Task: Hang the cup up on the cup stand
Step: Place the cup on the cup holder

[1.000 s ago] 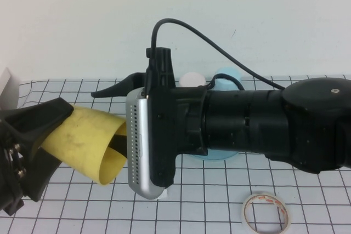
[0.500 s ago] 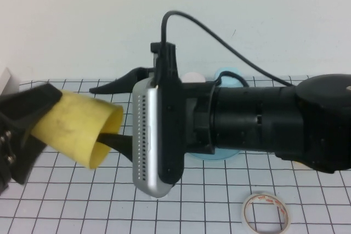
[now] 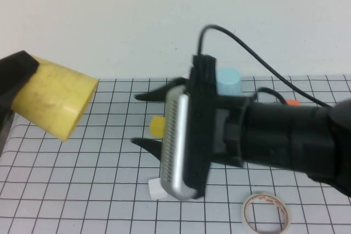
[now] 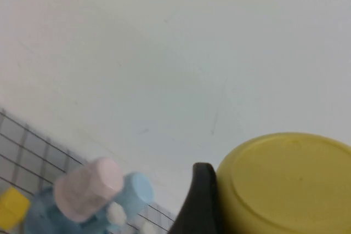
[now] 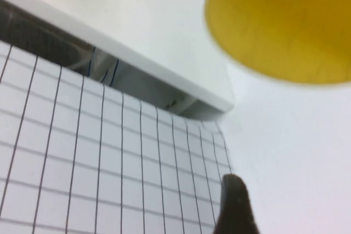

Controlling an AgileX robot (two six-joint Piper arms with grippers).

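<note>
Yellow cup point(image 3: 52, 98) now lifted high over table's left edge, clamped in left gripper point(image 3: 13, 83), mouth facing right. Right gripper point(image 3: 147, 119) backed out of cup mouth, jaws spread, empty, mid-table. Handover made. Cup stand point(image 4: 52, 220) near far edge, cup unhung.

Bright, even light, soft focus

No glare or hard shadows; the yellow cup point(image 5: 277, 23) blurs close to the right wrist camera.

Looks like a lab test bench: grid-lined mat point(image 3: 109, 157) filling the lower frame, bare white wall point(image 3: 137, 20) above, tape roll point(image 3: 266, 212) lower right.
</note>
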